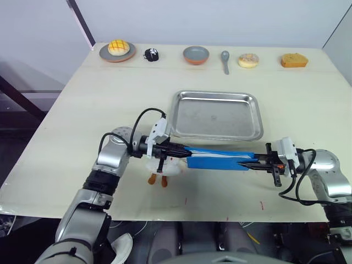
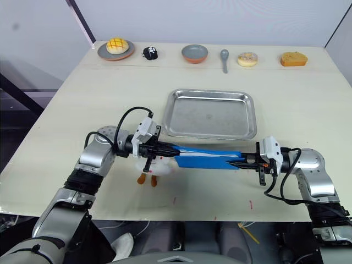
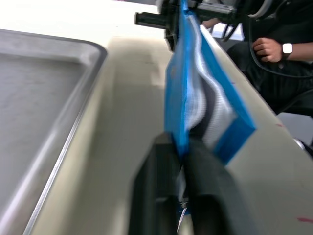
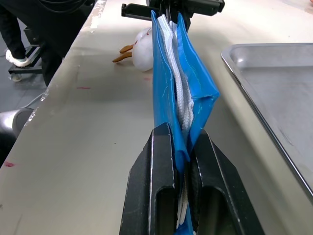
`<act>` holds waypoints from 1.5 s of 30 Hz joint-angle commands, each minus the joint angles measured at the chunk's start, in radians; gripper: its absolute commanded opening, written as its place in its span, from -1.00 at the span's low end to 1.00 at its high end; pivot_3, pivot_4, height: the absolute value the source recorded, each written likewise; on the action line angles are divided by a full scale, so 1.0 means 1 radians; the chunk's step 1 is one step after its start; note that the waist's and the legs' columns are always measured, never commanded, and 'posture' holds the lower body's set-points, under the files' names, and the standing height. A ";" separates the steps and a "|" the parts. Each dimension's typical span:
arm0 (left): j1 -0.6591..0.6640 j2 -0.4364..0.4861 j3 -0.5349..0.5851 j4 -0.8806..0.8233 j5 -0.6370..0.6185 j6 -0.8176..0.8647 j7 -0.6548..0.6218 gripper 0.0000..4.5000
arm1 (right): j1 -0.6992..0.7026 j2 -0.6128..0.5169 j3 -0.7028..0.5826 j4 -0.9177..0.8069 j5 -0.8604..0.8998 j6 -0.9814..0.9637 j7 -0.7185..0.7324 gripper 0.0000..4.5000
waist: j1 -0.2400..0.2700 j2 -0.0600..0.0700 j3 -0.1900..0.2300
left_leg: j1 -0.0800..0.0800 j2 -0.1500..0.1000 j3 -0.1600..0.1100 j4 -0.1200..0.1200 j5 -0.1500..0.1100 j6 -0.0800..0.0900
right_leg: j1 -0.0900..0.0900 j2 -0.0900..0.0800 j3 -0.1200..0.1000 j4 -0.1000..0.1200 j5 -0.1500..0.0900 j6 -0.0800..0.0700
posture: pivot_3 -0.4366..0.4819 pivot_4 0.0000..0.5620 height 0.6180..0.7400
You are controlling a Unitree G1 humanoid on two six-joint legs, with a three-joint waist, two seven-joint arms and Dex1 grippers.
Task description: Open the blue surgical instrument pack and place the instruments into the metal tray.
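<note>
Right now one blue surgical instrument pack is stretched between two grippers just in front of the one metal tray, near the table's front edge and lifted edge-up rather than lying flat. The left gripper is pinched tight on the pack's left end, and the right gripper is pinched tight on its right end; in both wrist views the two black fingers press blue fabric between them, with pale grey-white lining bulging out along the open seam. No separate instruments can be made out, and the tray's floor is bare steel. One white plush toy with orange feet lies under the left gripper. Along the far edge stand six items: one plate with a yellow bun, one small black object, one round bowl, one grey spoon, one doughnut and one piece of cake. A person's hand with a watch appears in the left wrist view.
</note>
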State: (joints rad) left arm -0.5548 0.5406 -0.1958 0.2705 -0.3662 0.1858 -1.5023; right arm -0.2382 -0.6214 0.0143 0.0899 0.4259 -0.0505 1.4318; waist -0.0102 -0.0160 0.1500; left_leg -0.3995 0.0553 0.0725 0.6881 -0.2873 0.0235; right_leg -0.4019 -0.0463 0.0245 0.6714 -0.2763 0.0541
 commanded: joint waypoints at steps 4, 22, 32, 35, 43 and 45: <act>0.022 0.002 0.000 -0.080 -0.027 0.047 -0.013 -1.00 | 0.001 -0.014 -0.019 -0.024 0.012 0.014 -0.023 -1.00 | 0.000 0.000 0.000 | 0.000 0.000 0.000 0.000 0.000 0.000 | 0.000 0.000 0.000 0.000 0.000 0.000 | -0.05 -0.47 0.87; 0.040 -0.019 0.003 -0.092 -0.015 0.067 0.005 -1.00 | 0.102 -0.119 -0.090 -0.163 0.093 0.158 -0.056 0.86 | 0.002 0.000 0.000 | 0.000 0.000 0.000 0.000 0.000 0.000 | 0.000 0.000 0.000 0.000 0.000 0.000 | -0.05 -0.47 0.87; 0.018 -0.028 0.004 -0.024 0.017 0.009 0.013 -1.00 | 0.327 -0.243 -0.263 -0.419 0.272 0.405 -0.141 0.96 | 0.013 0.000 0.000 | 0.000 0.000 0.000 0.000 0.000 0.000 | 0.000 0.000 0.000 -0.001 0.000 0.000 | -0.05 -0.47 0.87; 0.007 -0.030 0.002 0.002 0.022 -0.005 0.008 -1.00 | 0.346 -0.269 -0.300 -0.486 0.394 0.551 -0.206 0.96 | 0.007 0.000 0.000 | 0.000 0.000 0.000 0.000 -0.001 0.001 | 0.000 0.000 0.001 -0.001 0.000 0.000 | -0.05 -0.47 0.87; -0.053 -0.057 -0.024 0.096 0.050 -0.063 -0.038 -1.00 | 0.256 -0.209 -0.268 -0.507 0.489 0.658 -0.302 0.96 | 0.007 0.000 0.000 | 0.000 -0.001 -0.001 0.000 -0.003 0.004 | 0.000 0.000 0.000 0.000 0.000 0.000 | -0.05 -0.47 0.87; -0.065 -0.067 -0.030 0.116 0.059 -0.078 -0.047 -1.00 | 0.226 -0.193 -0.250 -0.488 0.486 0.673 -0.315 0.57 | 0.007 0.000 0.000 | 0.000 -0.001 -0.001 0.000 -0.003 0.004 | 0.000 0.000 0.000 0.000 0.000 0.000 | -0.05 -0.47 0.87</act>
State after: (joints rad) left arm -0.6114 0.4786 -0.2114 0.3843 -0.3141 0.1260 -1.5314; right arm -0.0070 -0.8151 -0.2371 -0.3911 0.8913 0.6136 1.1235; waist -0.0034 -0.0164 0.1497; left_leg -0.3994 0.0546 0.0714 0.6882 -0.2898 0.0279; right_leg -0.4014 -0.0462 0.0247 0.6710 -0.2763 0.0542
